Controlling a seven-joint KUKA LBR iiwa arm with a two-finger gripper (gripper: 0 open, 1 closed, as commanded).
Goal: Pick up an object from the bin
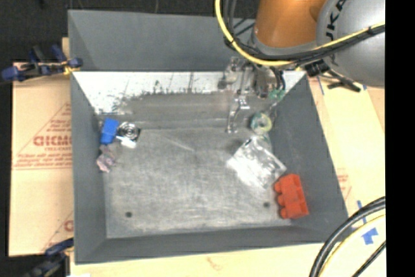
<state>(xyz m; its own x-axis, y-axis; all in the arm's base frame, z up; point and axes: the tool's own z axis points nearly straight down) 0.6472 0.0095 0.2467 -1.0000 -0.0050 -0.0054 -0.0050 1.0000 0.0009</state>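
From where I stand, the claw (245,115) hangs low at about one o'clock in the bin (194,230), close to the back wall (168,100). I cannot tell if it is spread or pressed together.

The nearest thing is a little round thing (261,122), pale green and white, just beside the claw at about two o'clock. I think it is light and hard. It looks small, so it may roll or pop away. Pinching it across its middle seems best.

A clear bag (255,163) lies near it at three o'clock. It looks soft, crinkly and slippery. A red brick (290,195) sits at four o'clock, touching the bag's corner. It looks stiff, with flat sides that are easy to hold.

Well apart, at nine o'clock, are a blue block (109,131), a shiny bit (130,133) and a pale lump (104,161).

The back wall is close, and it could get in the claw's way.
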